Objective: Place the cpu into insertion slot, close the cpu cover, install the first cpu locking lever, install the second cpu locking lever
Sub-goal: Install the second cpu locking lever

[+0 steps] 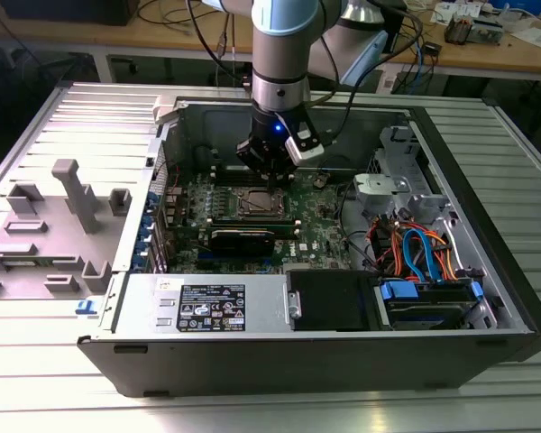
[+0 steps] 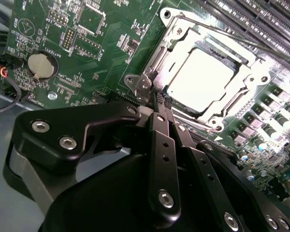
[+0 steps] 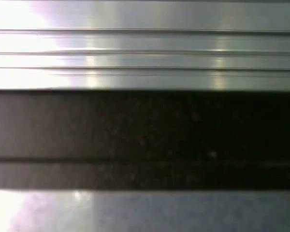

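The cpu (image 2: 200,79) lies flat in the insertion slot (image 1: 260,204) on the green motherboard (image 2: 87,48), its silver top glaring bright. The cpu cover (image 2: 181,41) is folded down around it, with the chip showing through its window. A thin wire locking lever (image 2: 222,36) runs along one side of the cover. A bent metal lever tab (image 2: 141,86) sticks out at the socket's corner. My gripper (image 2: 159,102) is shut, its black fingertips right beside that tab and touching the socket's edge. In the exterior view the gripper (image 1: 269,176) hangs just above the socket.
The open computer case (image 1: 487,298) surrounds the board. A black heatsink block (image 1: 242,239) lies beside the socket, memory slots (image 2: 261,19) on the other side. A coin battery (image 2: 42,65), a power supply (image 1: 207,307) and cabled drive bays (image 1: 415,257) are close. A grey fixture tray (image 1: 54,216) sits outside.
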Available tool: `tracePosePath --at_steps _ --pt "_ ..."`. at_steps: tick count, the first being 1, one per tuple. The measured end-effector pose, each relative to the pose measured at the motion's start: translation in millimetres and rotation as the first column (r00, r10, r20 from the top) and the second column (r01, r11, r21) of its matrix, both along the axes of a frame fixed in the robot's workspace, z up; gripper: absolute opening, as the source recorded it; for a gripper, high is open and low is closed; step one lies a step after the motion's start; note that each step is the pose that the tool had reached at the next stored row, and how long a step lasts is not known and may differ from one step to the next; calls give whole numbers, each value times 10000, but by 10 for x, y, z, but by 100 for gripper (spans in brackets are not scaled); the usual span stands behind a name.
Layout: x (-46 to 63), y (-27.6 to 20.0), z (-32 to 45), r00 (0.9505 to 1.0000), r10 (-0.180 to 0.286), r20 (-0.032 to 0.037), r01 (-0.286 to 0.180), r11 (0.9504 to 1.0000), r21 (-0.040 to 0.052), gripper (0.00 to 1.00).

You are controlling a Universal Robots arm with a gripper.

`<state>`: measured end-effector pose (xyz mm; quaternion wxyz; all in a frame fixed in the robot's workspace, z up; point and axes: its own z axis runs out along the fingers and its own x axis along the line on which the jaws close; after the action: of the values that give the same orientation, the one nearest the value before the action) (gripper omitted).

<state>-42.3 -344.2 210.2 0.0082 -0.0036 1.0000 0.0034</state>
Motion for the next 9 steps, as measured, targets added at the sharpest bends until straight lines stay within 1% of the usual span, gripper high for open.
tracePosePath --at_steps 3,5,8,9 --pt "0 -34 0 10000 0 0 0 10000 1 11" --pt "-1 -41 8 10000 -2 -1 2 10000 -2 11" --pt "0 -41 68 10000 0 1 0 10000 0 11" --pt "0 -42 101 10000 -1 0 1 10000 -1 11"
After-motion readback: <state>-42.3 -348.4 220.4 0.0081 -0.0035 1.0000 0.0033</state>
